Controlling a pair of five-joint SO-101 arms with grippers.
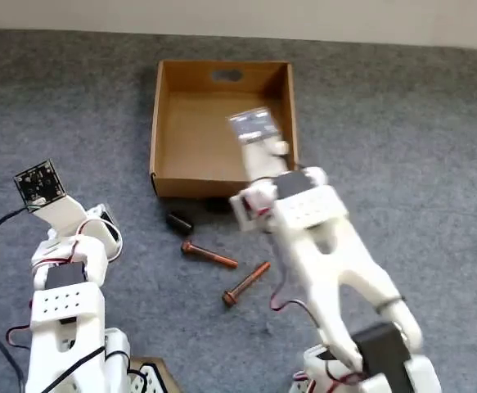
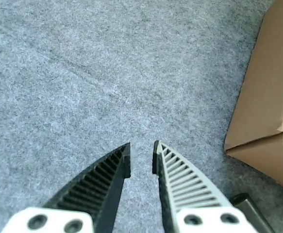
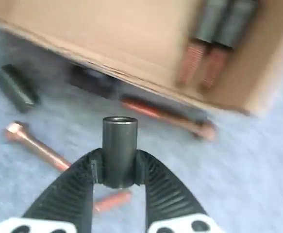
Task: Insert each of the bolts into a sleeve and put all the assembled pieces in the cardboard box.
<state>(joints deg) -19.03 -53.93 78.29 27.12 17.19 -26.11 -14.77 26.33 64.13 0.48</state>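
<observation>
My right gripper (image 3: pixel 118 161) is shut on a black sleeve (image 3: pixel 119 145) that stands upright between its fingers, just in front of the cardboard box (image 3: pixel 107 34). Inside the box lie two sleeves with copper bolts in them (image 3: pixel 214 41). On the carpet lie a loose black sleeve (image 1: pixel 179 221) and two copper bolts (image 1: pixel 209 254) (image 1: pixel 246 283). A blurred dark piece (image 3: pixel 90 80) and another copper bolt (image 3: pixel 165 114) lie along the box's front wall. My left gripper (image 2: pixel 142 156) hangs over bare carpet left of the box (image 2: pixel 267 97), narrowly open and holding nothing.
The grey carpet (image 1: pixel 402 123) covers the table. The left arm (image 1: pixel 62 274) stands at the front left and the right arm (image 1: pixel 320 246) leans over the box's front right corner. A dark sleeve end (image 2: pixel 250 211) lies near the box corner.
</observation>
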